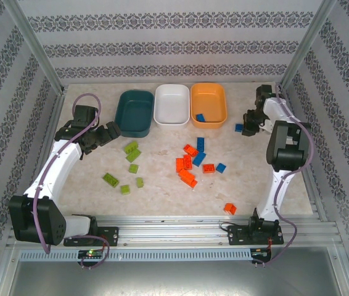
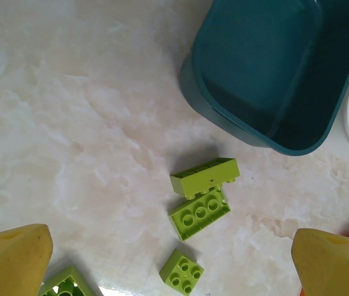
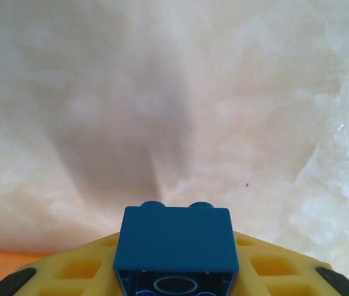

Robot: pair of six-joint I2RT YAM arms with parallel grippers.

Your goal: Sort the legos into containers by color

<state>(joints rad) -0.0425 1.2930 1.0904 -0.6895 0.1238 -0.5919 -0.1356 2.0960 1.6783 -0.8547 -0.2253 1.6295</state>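
Right pincer [image 1: 248, 123], overhead view: low on the desk [image 1: 162, 185] at far right, near the orange bin [image 1: 210, 97], with a blue brick [image 1: 239, 128] at its tip. A second blue brick [image 1: 200, 117] lies inside that bin, so I judge blue belongs there. Left pincer [image 1: 110, 132] hovers just beside the teal bin [image 1: 134, 111]. The white bin [image 1: 171, 102] sits between the other two. Green bricks [image 1: 131, 150] lie left of centre and orange-red bricks [image 1: 187, 168] in the middle.

Left wrist view: left pincer [image 2: 168, 240] spread wide, nothing between its tips. Three green bricks [image 2: 199, 213] lie on the desk near the teal bin [image 2: 267, 68]. A fourth is cut off at the bottom edge.

Right wrist view: blue brick [image 3: 176, 237] appears pinched between the yellow pads [image 3: 273, 266], studs pointing away. The contact faces are hidden, so grip depth is uncertain. To do well: lift straight up, clear the bin's rim, release low. Orange sliver at bottom left, cannot identify.
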